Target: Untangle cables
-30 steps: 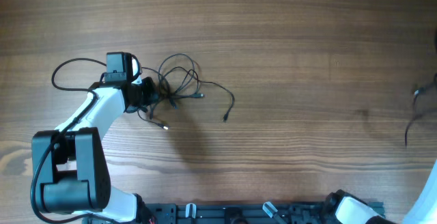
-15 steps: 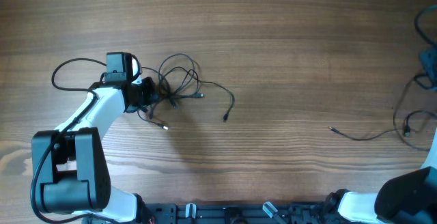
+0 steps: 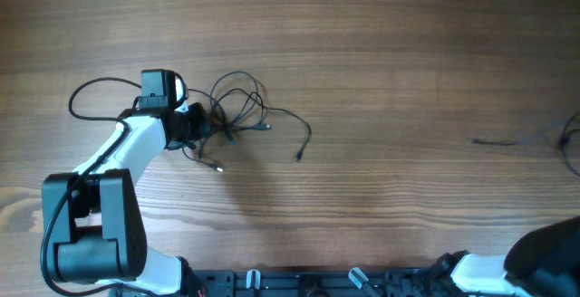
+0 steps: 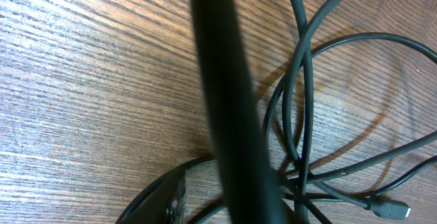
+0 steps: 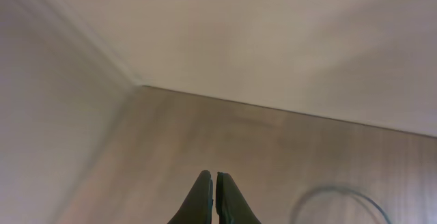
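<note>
The cables (image 3: pixel 240 109) are lying tangled on the counter (image 3: pixel 381 52), one tail running rightward. The left tool (image 3: pixel 198 125) is sitting at the tangle's left edge, much the nearer; whether it is pinching a strand I cannot tell. The right tool (image 5: pixel 216 183) is clenched on nothing. A blurred stray strand (image 3: pixel 507 141) is swinging in the air far right of the tangle.

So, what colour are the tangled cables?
The cables are black, best seen in the left wrist view.
</note>
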{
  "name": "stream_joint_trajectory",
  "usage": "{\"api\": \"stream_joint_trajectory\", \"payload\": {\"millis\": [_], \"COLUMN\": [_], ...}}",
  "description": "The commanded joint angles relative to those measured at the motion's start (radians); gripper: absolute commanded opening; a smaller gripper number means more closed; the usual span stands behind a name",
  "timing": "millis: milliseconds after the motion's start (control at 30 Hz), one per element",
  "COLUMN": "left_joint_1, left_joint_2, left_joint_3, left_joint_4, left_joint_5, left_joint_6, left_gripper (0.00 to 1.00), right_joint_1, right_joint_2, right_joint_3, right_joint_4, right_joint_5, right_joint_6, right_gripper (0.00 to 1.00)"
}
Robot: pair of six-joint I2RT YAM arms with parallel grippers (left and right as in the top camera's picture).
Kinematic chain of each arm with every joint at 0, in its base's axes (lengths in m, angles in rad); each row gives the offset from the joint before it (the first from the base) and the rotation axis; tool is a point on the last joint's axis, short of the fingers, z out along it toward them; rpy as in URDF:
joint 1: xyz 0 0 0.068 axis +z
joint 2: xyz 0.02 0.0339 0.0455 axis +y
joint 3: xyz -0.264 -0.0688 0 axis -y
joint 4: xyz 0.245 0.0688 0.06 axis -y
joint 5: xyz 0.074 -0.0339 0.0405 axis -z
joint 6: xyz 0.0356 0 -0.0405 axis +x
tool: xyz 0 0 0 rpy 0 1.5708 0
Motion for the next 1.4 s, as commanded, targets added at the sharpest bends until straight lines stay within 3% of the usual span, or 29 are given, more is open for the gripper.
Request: {"api": "stream_joint_trajectory", "payload": {"millis": [0,33,133,167,233,400,533,667,800,1100,1267,1367], "left_joint_1": [0.002,0.002,0.002,0.002,0.002,0.002,0.002,0.002,0.002,0.002,0.002,0.002], "left_joint_2": [0.013,0.013,0.013,0.013,0.013,0.013,0.013,0.013,0.013,0.013,0.013,0.013], "left_joint_3": [0.001,0.0,0.0,0.001,0.0,0.0,0.0,0.001,0.0,0.0,0.0,0.001], "left_joint_4": [-0.001,-0.001,-0.001,-0.001,-0.001,-0.023,-0.031,-0.031,-0.031,-0.031,-0.031,-0.03], "left_joint_5": [-0.005,-0.005,-0.005,-0.005,-0.005,-0.005,-0.005,-0.005,-0.005,-0.005,-0.005,-0.005], "left_joint_6": [0.01,0.01,0.01,0.01,0.01,0.01,0.01,0.01,0.01,0.01,0.01,0.01], "left_gripper": [0.3,0.3,0.32,0.32,0.32,0.32,0.32,0.33,0.33,0.37,0.39,0.39], "right_joint_1": [-0.057,-0.067,-0.071,-0.07,-0.065,-0.058,-0.058,-0.058,-0.067,-0.073,-0.072,-0.072], "right_joint_2": [0.13,0.169,0.249,0.269,0.293,0.303,0.304,0.304,0.302,0.23,0.138,0.072], "right_joint_3": [0.01,0.01,0.01,0.01,0.009,0.01,0.01,0.01,0.01,0.01,0.01,0.01], "right_joint_4": [-0.085,-0.128,-0.232,-0.261,-0.297,-0.428,-0.489,-0.431,-0.311,-0.079,-0.084,-0.106], "right_joint_5": [-0.068,-0.099,-0.212,-0.25,-0.301,-0.356,-0.534,-0.772,-0.874,-0.861,-0.869,-0.817], "right_joint_6": [-0.077,-0.089,-0.098,-0.095,-0.067,0.235,0.398,0.397,0.373,0.399,0.429,0.375], "right_gripper": [0.08,0.21,0.91,1.0,1.0,1.0,1.0,1.0,1.0,1.0,1.0,1.0]}}
